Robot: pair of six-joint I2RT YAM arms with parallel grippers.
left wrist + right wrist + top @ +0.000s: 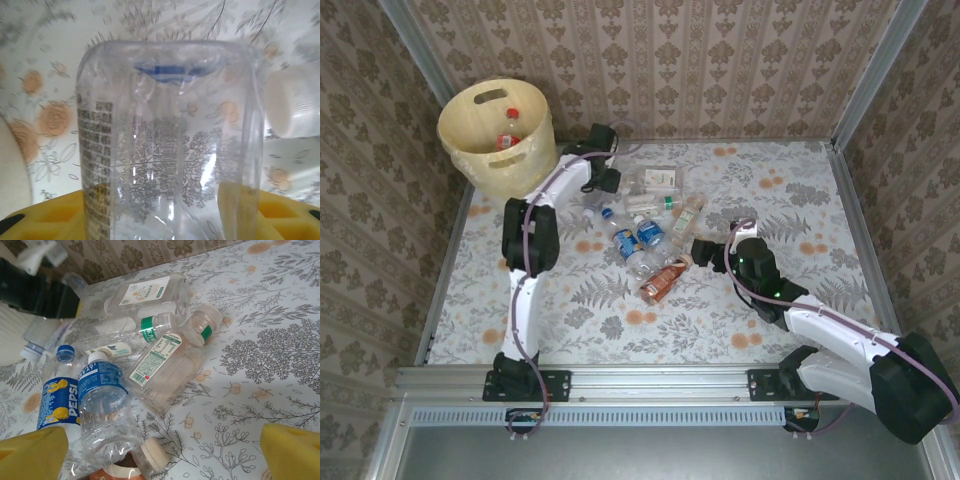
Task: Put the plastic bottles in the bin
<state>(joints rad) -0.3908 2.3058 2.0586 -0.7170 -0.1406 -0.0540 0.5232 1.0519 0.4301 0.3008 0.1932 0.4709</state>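
Note:
A clear squarish plastic bottle (170, 140) with a blue cap lies between the yellow fingers (47, 215) of my left gripper (155, 212), which is closing on its body. That gripper (603, 183) is at the far left of a pile of plastic bottles (645, 225), just right of the pale yellow bin (495, 125). One red-labelled bottle (508, 140) lies inside the bin. My right gripper (160, 452) stands open over the pile's near right side, above a cream cap (152, 455). Ahead of it lie a Pepsi bottle (57, 400), a blue-labelled bottle (102, 410) and a green-labelled one (162, 365).
A white cap (292, 107) of a neighbouring bottle sits just right of the one my left gripper is closing on. An orange-brown bottle (663, 282) lies nearest the arms. Patterned walls enclose the table (790, 190) on three sides; the cloth to the right of the pile is bare.

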